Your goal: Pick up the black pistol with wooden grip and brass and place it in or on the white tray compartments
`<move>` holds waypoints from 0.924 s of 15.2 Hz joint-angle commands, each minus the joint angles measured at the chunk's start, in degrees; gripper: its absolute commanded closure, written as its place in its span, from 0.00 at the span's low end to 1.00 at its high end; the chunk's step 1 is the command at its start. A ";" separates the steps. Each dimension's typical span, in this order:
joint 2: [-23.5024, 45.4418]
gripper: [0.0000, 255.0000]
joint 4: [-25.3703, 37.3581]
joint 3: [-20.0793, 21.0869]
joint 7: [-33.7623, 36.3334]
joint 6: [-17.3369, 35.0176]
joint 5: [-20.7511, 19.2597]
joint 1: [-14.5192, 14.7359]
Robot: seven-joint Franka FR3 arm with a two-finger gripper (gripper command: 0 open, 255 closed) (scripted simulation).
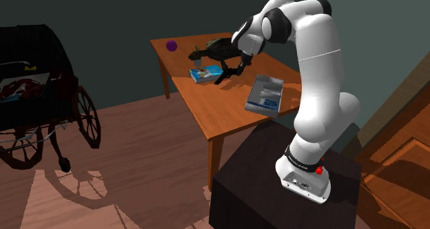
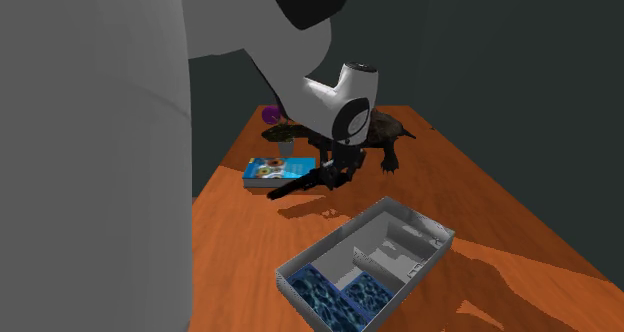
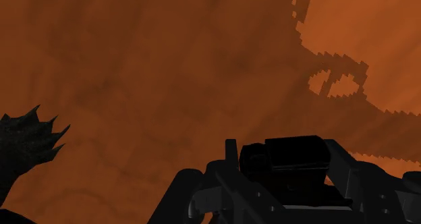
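The pistol (image 1: pixel 226 73) looks all black here and hangs a little above the orange-brown table (image 1: pixel 227 117), with my gripper (image 1: pixel 234 63) shut on it. In the second exterior view the pistol (image 2: pixel 298 186) sticks out from the gripper (image 2: pixel 335 172) toward the book, and its shadow falls on the wood below. In the wrist view the black pistol (image 3: pixel 297 155) sits clasped between my fingers (image 3: pixel 202 199). The white tray with compartments (image 1: pixel 266 95) lies on the table nearer the stand, some cells floored in a blue pattern (image 2: pixel 340 292). The tray's rim (image 2: pixel 400 212) is apart from the gripper.
A blue-covered book (image 1: pixel 205 74) lies just beside the pistol. A dark turtle figure (image 2: pixel 385 135) stands behind the gripper, its clawed foot (image 3: pixel 27 145) near the hand. A purple ball (image 1: pixel 171 45) rests at the table's far corner. A wheelchair (image 1: pixel 41 96) stands on the floor.
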 commanded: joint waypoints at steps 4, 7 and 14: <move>-2.52 1.00 0.06 -1.41 1.62 -2.41 -1.91 1.02; -3.88 1.00 0.32 -2.17 2.54 -3.91 -3.01 1.52; -8.99 1.00 -3.58 -4.01 1.93 -5.01 -4.96 2.00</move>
